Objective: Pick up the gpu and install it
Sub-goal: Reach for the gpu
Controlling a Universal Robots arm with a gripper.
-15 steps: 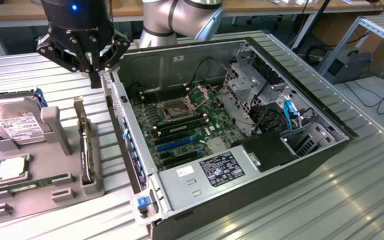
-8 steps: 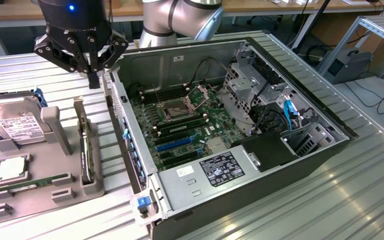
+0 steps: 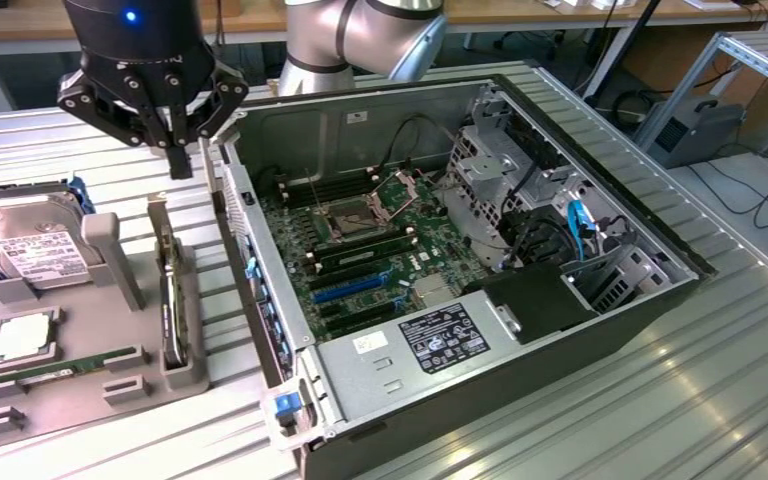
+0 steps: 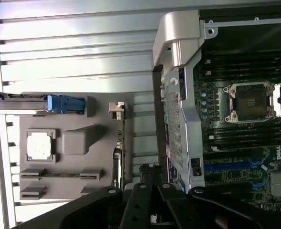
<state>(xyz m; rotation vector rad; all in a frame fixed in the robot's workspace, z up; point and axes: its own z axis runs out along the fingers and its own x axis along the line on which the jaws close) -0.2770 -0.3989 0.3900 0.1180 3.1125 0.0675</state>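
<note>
gpu: slim card standing on its long edge in a slot of the gray holder, dark body, seen almost edge-on. It sits on the holder's side nearest the computer case, just beside the case's rear wall, not installed. gripper hangs over the far end of the card with a gap beneath it, fingers drawn close together, holding nothing.

The exterior view gives the whole layout. hard drive with white label leans in the holder at the exterior view's left. A square chip sits lower down, and a green memory stick lies below it. The case lies open on the slatted metal table, with the motherboard, empty processor socket, blue slots and power supply in sight. The arm rises behind the case.

The wrist view looks straight down. gpu reads as a thin line, with the pale metal bracket at one end clear here, hard to make out from outside. gripper tips sit just beside the card's other end, between holder and case. hard drive is edge-on with a blue piece at one end, label hidden. chip, socket, blue slots and table also show.
</note>
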